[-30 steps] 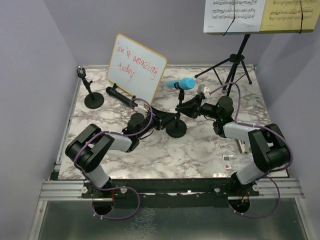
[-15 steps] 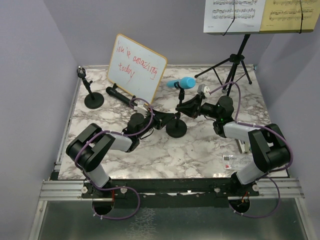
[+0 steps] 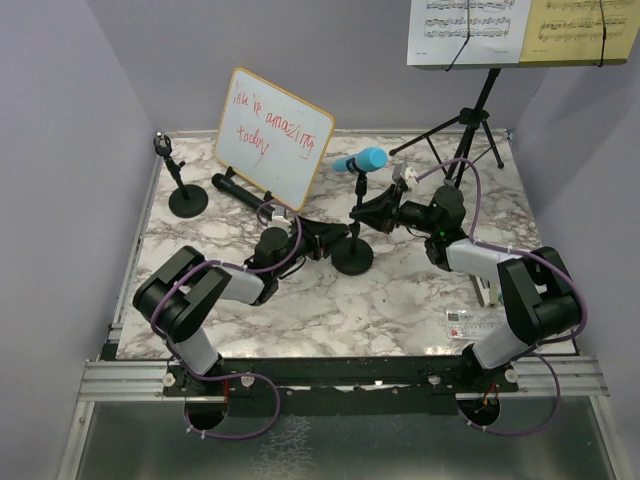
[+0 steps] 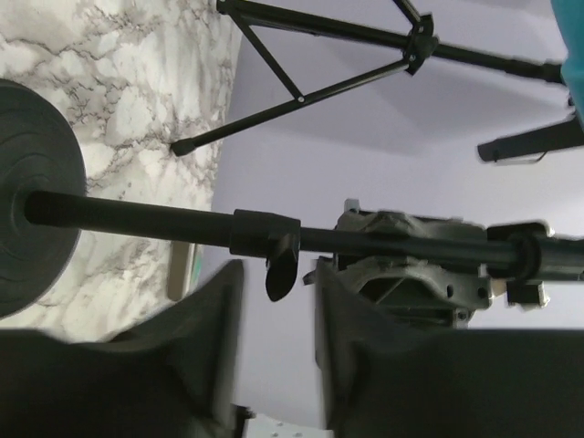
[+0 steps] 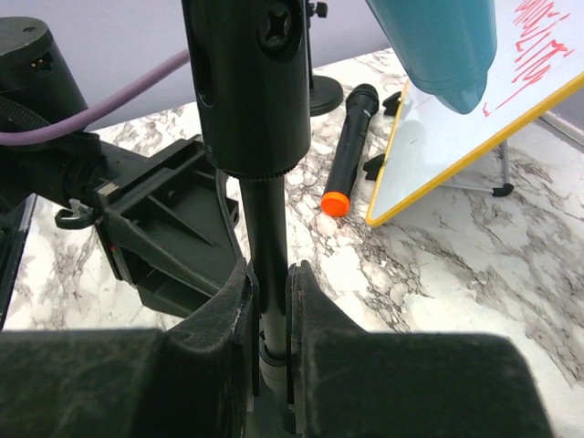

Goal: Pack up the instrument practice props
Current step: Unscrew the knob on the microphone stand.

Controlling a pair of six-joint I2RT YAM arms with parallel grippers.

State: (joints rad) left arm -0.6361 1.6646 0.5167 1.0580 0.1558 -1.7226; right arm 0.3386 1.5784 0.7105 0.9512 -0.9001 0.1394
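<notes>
Near the whiteboard [image 3: 272,135], the right pincer [image 5: 270,278] squeezes the thin pole of the mic holder [image 3: 352,260] with the blue microphone [image 3: 365,159] on top, and the left pincer [image 4: 276,274] sits open by that pole.

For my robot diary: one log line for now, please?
right gripper shut on mic holder | left gripper open beside its pole | blue microphone on holder

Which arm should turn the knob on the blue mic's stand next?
Left, probably: the left tool is open either side of the knob, while the right tool is shut on the stand's post, steadying it.
</notes>
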